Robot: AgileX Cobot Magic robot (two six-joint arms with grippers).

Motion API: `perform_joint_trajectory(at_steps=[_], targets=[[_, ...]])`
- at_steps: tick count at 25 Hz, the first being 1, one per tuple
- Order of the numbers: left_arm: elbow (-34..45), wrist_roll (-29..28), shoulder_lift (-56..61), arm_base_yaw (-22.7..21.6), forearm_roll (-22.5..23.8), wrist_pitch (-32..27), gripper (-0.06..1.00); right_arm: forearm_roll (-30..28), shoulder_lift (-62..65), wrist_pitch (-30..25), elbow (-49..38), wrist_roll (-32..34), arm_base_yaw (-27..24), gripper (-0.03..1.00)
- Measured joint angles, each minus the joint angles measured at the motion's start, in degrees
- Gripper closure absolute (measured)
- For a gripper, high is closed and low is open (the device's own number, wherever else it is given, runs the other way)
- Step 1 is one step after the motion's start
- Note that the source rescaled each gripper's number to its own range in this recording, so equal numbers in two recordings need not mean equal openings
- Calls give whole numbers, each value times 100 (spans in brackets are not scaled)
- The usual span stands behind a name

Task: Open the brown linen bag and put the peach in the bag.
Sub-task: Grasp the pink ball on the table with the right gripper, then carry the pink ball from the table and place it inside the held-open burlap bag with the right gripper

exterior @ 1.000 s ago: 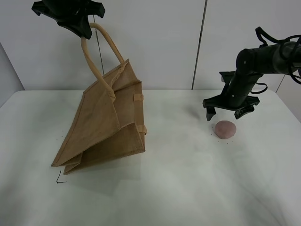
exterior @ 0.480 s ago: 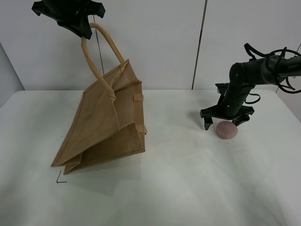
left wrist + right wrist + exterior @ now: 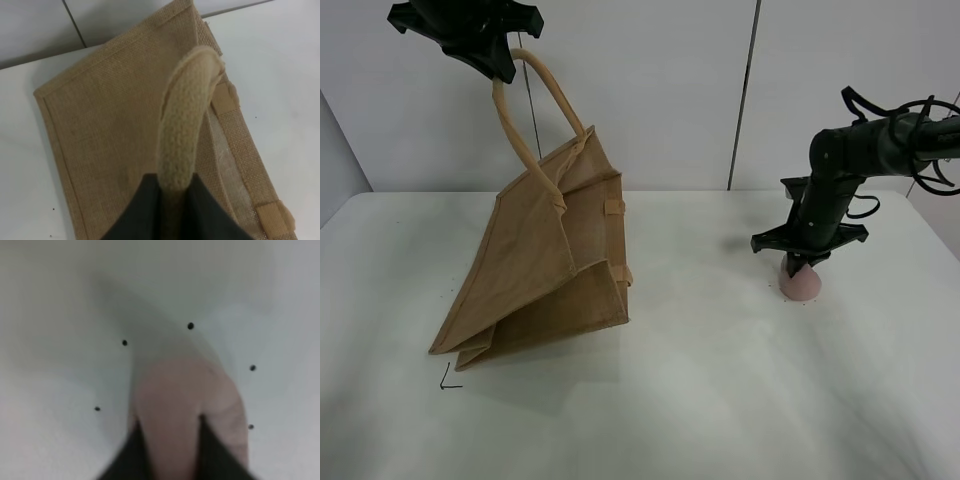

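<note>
On the right side of the table, the peach sits well apart from the bag, and my right gripper stands directly on top of it. In the right wrist view the fruit fills the gap between two dark fingers set close about it. I cannot tell whether the pads bear on the skin or merely flank it. The left gripper is clamped on one rolled handle and holds the bag hoisted high at the left, its base resting on the table and its body leaning. The step in hand, as I judge it, is securing the peach. To do this well, I would close gently until the fruit is seated squarely between the pads, because round, smooth skin may roll out of an off-centre pinch. I would lift straight up before any sideways travel. The mouth looks only partly spread, with the second handle hanging free, so I would confirm a clear opening in the high view before carrying the peach across and lowering it inside.
</note>
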State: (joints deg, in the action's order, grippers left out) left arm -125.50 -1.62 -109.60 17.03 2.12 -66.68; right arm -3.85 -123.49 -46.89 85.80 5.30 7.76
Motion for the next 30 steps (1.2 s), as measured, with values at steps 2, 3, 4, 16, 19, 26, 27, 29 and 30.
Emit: perform_joint_trajectory(at_steps=[2,3,4,16,19,26,27,29,30], targets=[[0,0,0,0,0,0,94,-13,59,-20,0,0,0,97],[0,0,0,0,0,0,94,-13,84,-25,0,0,0,97],[0,0,0,0,0,0,94,-13,130,-32,0,0,0,97],[0,0,0,0,0,0,94,1454,1290,-180,534,-530,38,97],[0,0,0,0,0,0,94,1965,1355,-303,747,-871,261,97],[0,0,0,0,-12,0,94,2788,1335,97,959,-1297,1142,97],[0,0,0,0,-24,0,94,2848,1302,194,959,-1352,1242,97],[0,0,0,0,-24,0,94,2990,1160,415,977,-1391,1426,97],[0,0,0,0,-24,0,94,3114,1039,496,988,-1432,1472,97]])
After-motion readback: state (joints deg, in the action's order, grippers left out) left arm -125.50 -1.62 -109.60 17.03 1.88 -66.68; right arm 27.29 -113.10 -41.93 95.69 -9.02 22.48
